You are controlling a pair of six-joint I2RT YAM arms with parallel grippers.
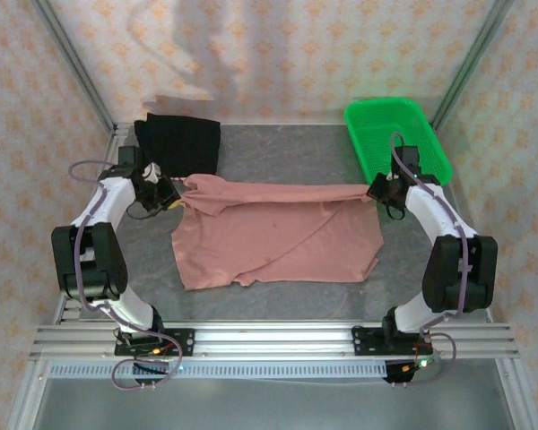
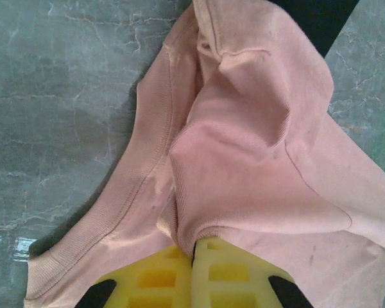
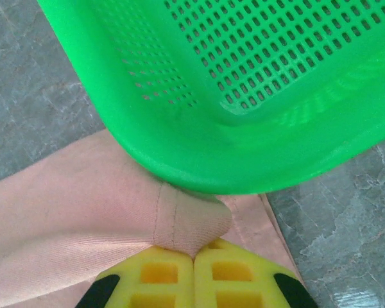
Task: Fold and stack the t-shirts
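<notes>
Bench [image 1: 278,152] top is grey, marble-look with pale veins, matte with a slight sheen. Three walls enclose it: back wall [image 1: 341,45], left wall [image 1: 18,134] and right wall [image 1: 520,125], all in pale pinkish wallpaper with a repeating peach floral motif. Bare aluminium posts [image 1: 72,63] run up both back corners. Slotted aluminium rails [image 1: 269,339] span the near edge, with a plain grey panel [image 1: 269,403] below. Light is even and soft; a blurry grey shadow [image 1: 193,49] sits on the back wall.

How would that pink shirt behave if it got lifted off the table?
Probably floppy: the pink shirt sags and wrinkles between the left end effector and right end effector. Likely light, since small pinches of cloth hold its edge.
</notes>
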